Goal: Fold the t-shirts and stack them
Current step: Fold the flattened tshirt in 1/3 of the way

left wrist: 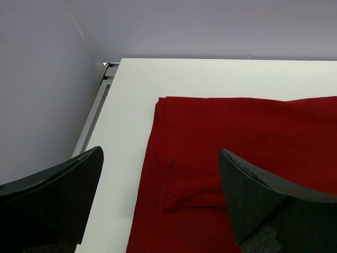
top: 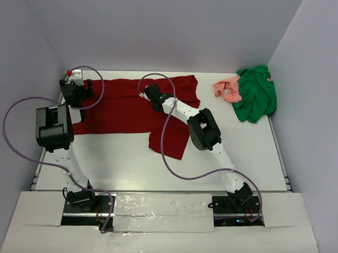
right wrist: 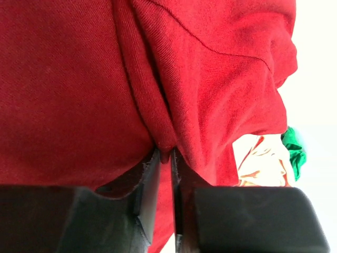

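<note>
- A fold of the maroon t-shirt (top: 125,111) is clamped by the right gripper (right wrist: 171,158); folding is judged begun.
- The left gripper (left wrist: 160,154) is held agape over its left edge; a grasp is needed there.

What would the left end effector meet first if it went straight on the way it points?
Probably the back wall, beyond the table; the open left end effector aims at it, though depth is unclear.
</note>
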